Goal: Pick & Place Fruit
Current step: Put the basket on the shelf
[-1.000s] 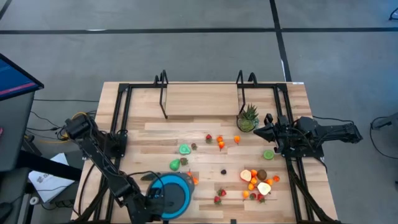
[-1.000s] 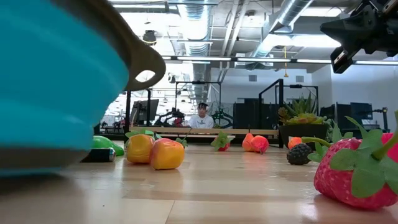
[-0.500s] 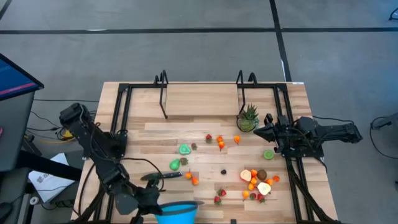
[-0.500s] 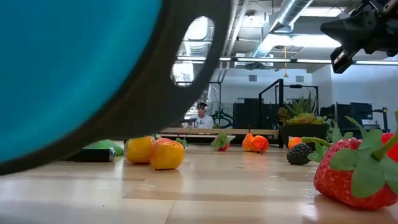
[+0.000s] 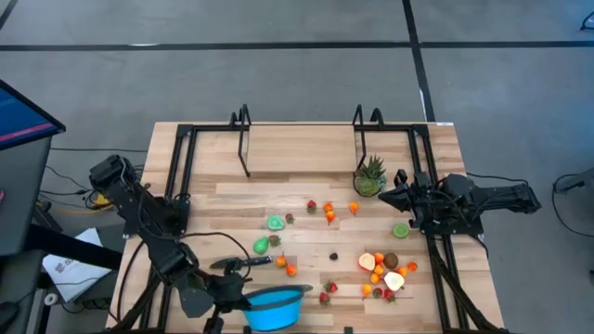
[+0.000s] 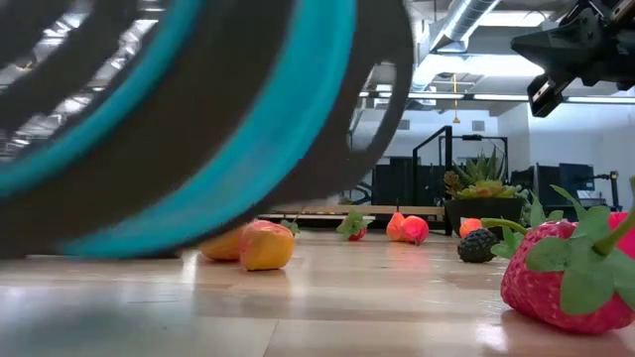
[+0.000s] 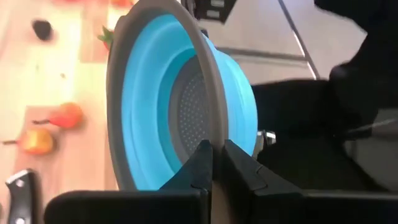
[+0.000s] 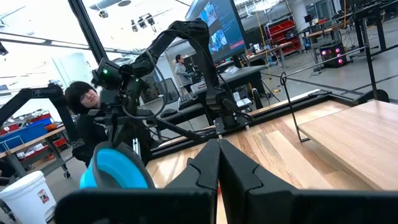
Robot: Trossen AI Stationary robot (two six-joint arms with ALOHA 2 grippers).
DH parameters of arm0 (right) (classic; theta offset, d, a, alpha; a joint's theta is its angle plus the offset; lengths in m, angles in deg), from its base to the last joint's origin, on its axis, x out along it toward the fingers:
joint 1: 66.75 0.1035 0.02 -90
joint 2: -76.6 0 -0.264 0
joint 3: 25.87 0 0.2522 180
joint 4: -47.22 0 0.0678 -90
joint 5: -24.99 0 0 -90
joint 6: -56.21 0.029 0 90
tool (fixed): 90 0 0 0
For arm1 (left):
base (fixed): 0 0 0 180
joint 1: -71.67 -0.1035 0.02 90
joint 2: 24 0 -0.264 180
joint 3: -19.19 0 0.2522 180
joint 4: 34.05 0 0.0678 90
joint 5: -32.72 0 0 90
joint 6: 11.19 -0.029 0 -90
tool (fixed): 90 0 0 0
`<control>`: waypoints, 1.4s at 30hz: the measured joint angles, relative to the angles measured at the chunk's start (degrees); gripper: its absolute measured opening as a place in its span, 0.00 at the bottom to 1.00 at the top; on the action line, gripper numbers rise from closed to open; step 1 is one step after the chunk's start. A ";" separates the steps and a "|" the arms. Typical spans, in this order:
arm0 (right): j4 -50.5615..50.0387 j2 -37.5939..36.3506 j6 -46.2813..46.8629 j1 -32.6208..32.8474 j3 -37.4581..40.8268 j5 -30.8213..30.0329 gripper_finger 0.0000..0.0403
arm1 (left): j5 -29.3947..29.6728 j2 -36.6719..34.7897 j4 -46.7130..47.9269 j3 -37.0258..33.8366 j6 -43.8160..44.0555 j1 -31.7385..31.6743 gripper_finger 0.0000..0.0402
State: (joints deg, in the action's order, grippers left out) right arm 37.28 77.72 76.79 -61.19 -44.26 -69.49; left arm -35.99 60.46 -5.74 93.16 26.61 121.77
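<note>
Low view: blue bowl (image 6: 198,109) blocks fruit (image 6: 266,245).

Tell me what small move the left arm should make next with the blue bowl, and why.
Probably lift the blue bowl and carry it farther in over the table. The left gripper is shut on its rim and holds it tipped on edge at the table's near edge, while the fruit lies scattered farther in, so nothing can be dropped into it yet.

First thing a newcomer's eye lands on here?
The blue bowl, tipped up at the table's near edge with the left gripper shut on its rim; it fills the upper left of the low view. Next, the toy fruit scattered across the wood, thickest at near right. The right gripper waits shut beside the spiky plant.
</note>
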 joint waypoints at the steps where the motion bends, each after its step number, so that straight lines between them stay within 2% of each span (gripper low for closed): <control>1: 0.00 -0.01 0.00 -0.01 0.00 0.00 0.00 | 0.14 -0.28 -0.19 0.02 0.00 -0.39 0.01; 12: 0.00 0.00 0.00 0.00 0.00 -0.01 0.00 | 1.01 -3.88 -2.42 0.00 -3.71 -4.54 0.01; 23: 0.02 -0.01 0.00 0.01 0.00 -0.01 0.00 | 4.82 -8.47 -2.70 0.00 -19.07 -13.32 0.01; 33: -0.61 -0.01 -0.85 0.01 -0.02 -0.01 0.00 | 13.40 -9.97 -2.83 0.00 -40.89 -25.90 0.01; 42: -2.56 0.01 -1.05 0.01 -0.02 -0.01 0.00 | 15.79 -9.95 -3.12 0.02 -50.20 -39.30 0.01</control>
State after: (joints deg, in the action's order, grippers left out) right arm 34.72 77.72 75.74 -61.18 -44.28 -69.50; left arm -20.20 50.51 -8.87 93.18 -23.58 82.47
